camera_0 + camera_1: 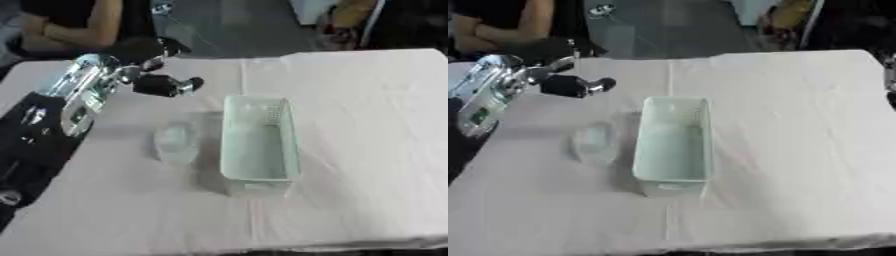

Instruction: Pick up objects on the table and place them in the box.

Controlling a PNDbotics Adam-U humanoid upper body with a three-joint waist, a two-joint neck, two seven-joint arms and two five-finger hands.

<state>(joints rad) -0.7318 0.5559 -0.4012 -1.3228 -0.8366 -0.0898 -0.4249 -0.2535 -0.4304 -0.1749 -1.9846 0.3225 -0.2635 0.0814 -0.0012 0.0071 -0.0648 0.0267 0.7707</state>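
Observation:
A small clear container [176,142] lies on the pale tablecloth just left of the box. The box [259,145] is a pale green, long open bin in the middle of the table, and I see nothing inside it. My left hand [163,84] hangs above the table behind and to the left of the clear container, apart from it. Its dark fingers and thumb are spread, with nothing between them. The silver and black left forearm [79,97] runs in from the left edge. My right hand just shows at the top right edge of the right eye's view.
The table [367,125] is covered with a pinkish-white cloth [798,150] that runs wide to the right of the box. A person sits behind the far left edge with folded arms [70,30], not touching anything on the table.

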